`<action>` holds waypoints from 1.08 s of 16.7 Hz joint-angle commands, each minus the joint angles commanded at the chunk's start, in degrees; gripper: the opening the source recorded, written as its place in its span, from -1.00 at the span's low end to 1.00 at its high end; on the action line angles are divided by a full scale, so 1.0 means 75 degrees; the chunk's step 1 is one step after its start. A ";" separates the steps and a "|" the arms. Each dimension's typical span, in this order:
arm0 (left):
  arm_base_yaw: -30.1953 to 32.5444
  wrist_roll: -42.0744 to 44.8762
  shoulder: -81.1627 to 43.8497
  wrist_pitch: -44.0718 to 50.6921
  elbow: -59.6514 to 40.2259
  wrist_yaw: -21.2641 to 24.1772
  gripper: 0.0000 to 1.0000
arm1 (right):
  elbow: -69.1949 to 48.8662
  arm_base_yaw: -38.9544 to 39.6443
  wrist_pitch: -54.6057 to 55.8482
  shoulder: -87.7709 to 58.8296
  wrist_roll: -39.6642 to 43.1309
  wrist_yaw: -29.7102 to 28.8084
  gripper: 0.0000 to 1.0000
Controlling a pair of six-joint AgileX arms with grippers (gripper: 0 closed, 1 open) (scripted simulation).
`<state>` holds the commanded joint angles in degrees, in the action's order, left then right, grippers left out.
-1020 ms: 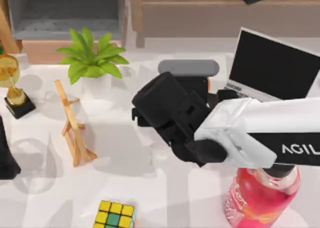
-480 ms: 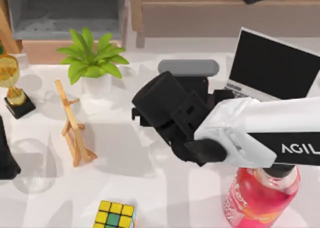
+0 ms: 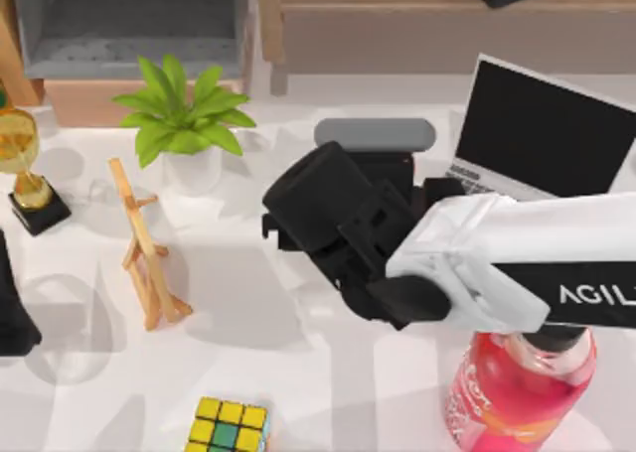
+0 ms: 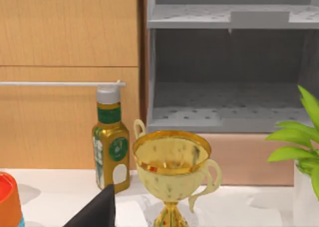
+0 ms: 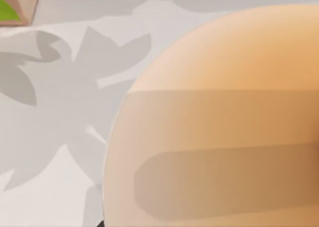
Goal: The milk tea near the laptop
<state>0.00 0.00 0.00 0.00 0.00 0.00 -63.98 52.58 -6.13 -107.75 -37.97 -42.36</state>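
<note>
Starting far to the left of the laptop (image 3: pixel 542 134), our left arm (image 3: pixel 10 313) sits parked at the table's (image 3: pixel 248 313) edge beside the gold trophy (image 3: pixel 20 164) and has no part in this step. Nearer the laptop come the potted plant (image 3: pixel 184 119) and the wooden easel (image 3: pixel 144 253), both well apart from the work. The right gripper (image 3: pixel 333 209) hangs just to the left of the laptop. In its wrist view the milk tea (image 5: pixel 214 122) is pressed up very close, so we judge the cup stands directly under the gripper, near the laptop's left edge. We cannot tell how far open the gripper is, nor whether it has hold of the cup. To do this well, we want the grip square on the cup's wall, firm enough not to slip on the taper yet gentle on the thin plastic. We also want the cup kept upright so the drink does not tip. Any move should go straight and slow, minding the laptop's raised screen on one side and the pink bottle (image 3: pixel 522 387) that stands in front of the laptop under our right arm.
</note>
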 joint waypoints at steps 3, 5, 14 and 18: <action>0.0000 0.0000 0.0000 0.0000 0.0000 0.0000 1.00 | -0.0013 0.0019 -0.0026 0.0025 -0.0013 0.0001 -1.00; 0.0000 0.0000 0.0000 0.0000 0.0000 0.0000 1.00 | -0.0079 0.0019 -0.0155 0.0087 -0.0012 0.0003 -1.00; 0.0000 0.0000 0.0000 0.0000 0.0000 0.0000 1.00 | -0.0256 -0.0148 -0.0177 0.0438 0.0187 0.0052 -1.00; 0.0000 0.0000 0.0000 0.0000 0.0000 0.0000 1.00 | -0.0003 -0.0767 -0.0125 0.1121 0.0859 0.0379 -1.00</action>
<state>0.00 0.00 0.00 0.00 0.00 0.00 -64.00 46.83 -7.06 -99.34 -31.53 -39.52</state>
